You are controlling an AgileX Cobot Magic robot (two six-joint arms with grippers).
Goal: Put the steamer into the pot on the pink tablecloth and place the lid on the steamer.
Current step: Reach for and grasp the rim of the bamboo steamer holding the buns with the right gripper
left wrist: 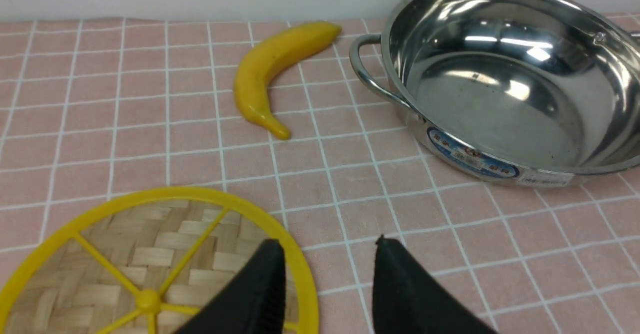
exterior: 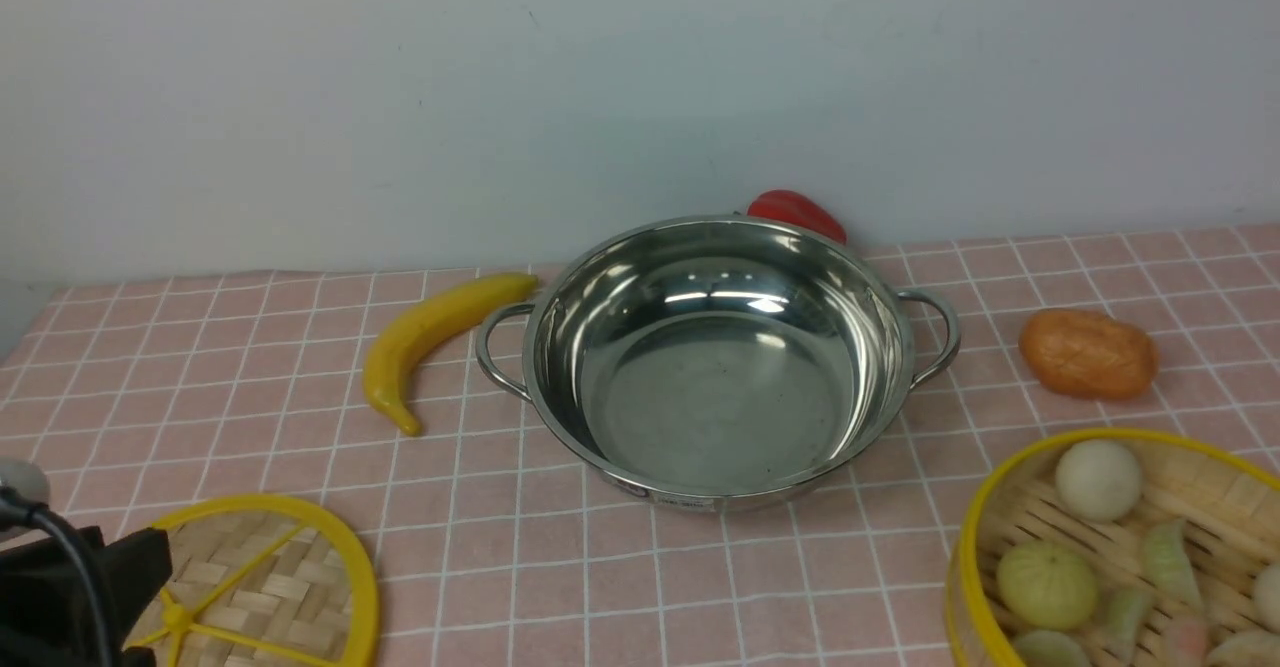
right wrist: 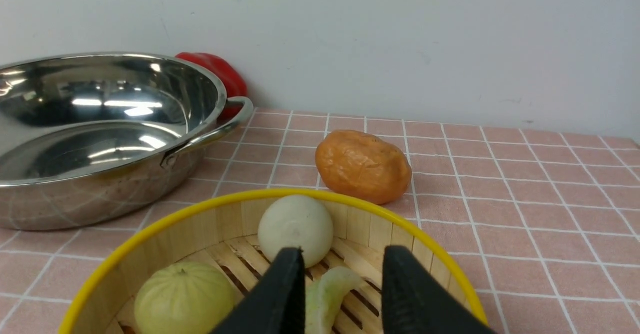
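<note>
The left pincer (left wrist: pixel 327 244) hangs apart at the lid (left wrist: pixel 165 239), the right pincer (right wrist: pixel 344 250) apart over the steamer (right wrist: pixel 230 219), likely 1 item each for the empty pot (exterior: pixel 715 387).

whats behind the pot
A red object peeks over the far rim of the pot. Only its top shows; the pot covers the rest, so what it is stays unclear.

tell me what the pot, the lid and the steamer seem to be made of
Pot: polished stainless steel by the look; mirror-bright, reflecting lights.
Lid: matt woven bamboo strips, with a glossy yellow rim and spokes, probably plastic.
Steamer: pale bamboo or wood slats, plain finish, under a similar yellow rim.
</note>
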